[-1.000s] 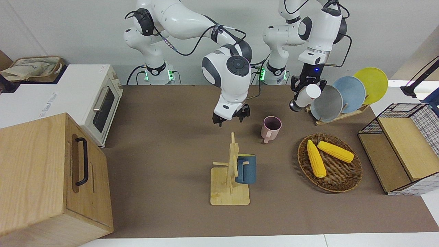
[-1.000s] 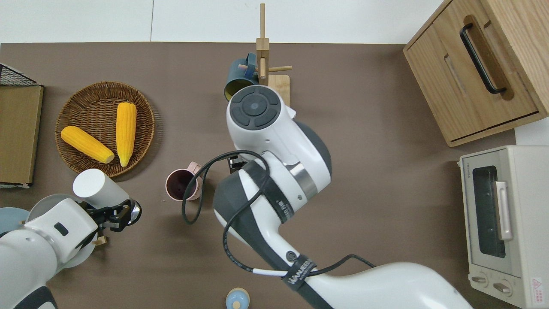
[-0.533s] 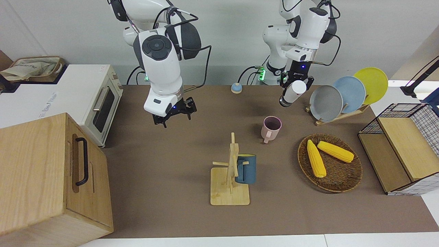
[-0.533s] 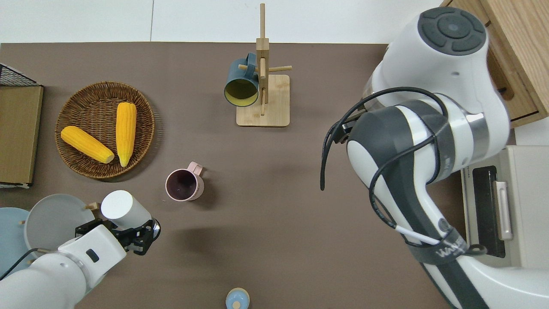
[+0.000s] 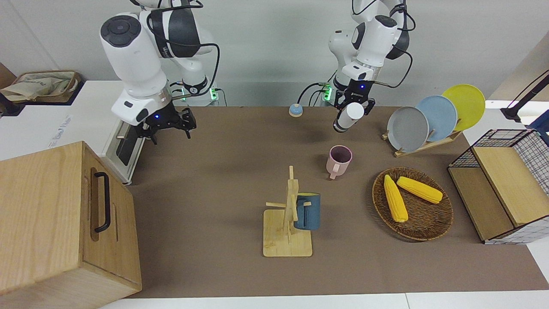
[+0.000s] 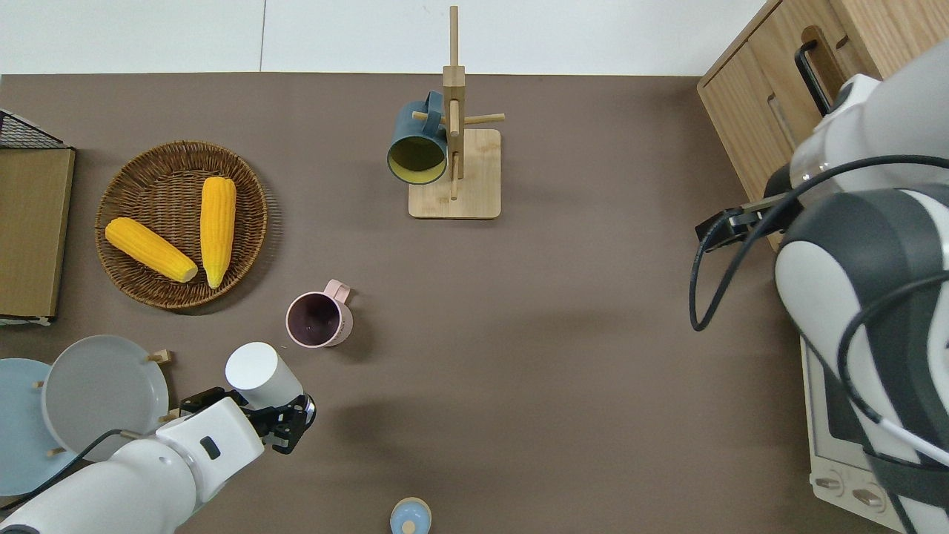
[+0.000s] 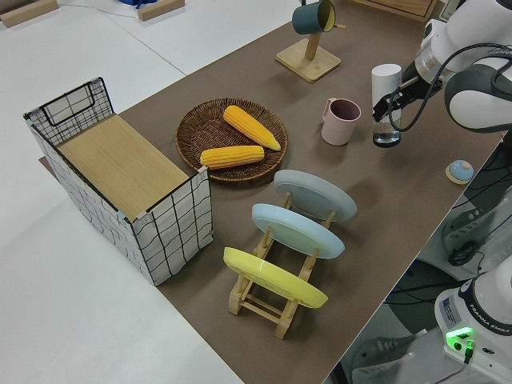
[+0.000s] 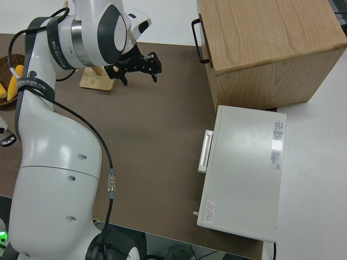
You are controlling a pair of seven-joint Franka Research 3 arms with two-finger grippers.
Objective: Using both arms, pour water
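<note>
My left gripper (image 5: pixel 354 105) is shut on a white bottle (image 5: pixel 351 115) with a clear base and holds it about upright over the brown mat, close to a pink mug (image 5: pixel 339 159). The bottle (image 6: pixel 259 373) and mug (image 6: pixel 319 319) also show in the overhead view and the left side view (image 7: pixel 386 96). My right gripper (image 5: pixel 165 126) is open and empty, over the mat by the toaster oven (image 5: pixel 124 128); it also shows in the right side view (image 8: pixel 138 67). A blue mug (image 5: pixel 308 210) hangs on a wooden mug tree (image 5: pixel 287 240).
A wooden cabinet (image 5: pixel 64 214) stands at the right arm's end. A wicker basket (image 5: pixel 424 227) holds two corn cobs. A plate rack (image 5: pixel 429 118) with three plates, a wire crate (image 5: pixel 502 184) and a small blue bell (image 5: pixel 294 110) are also on the table.
My right arm has swung away from the pink mug to the toaster oven's end of the table. My left gripper has carried the bottle from the plate rack toward the mug.
</note>
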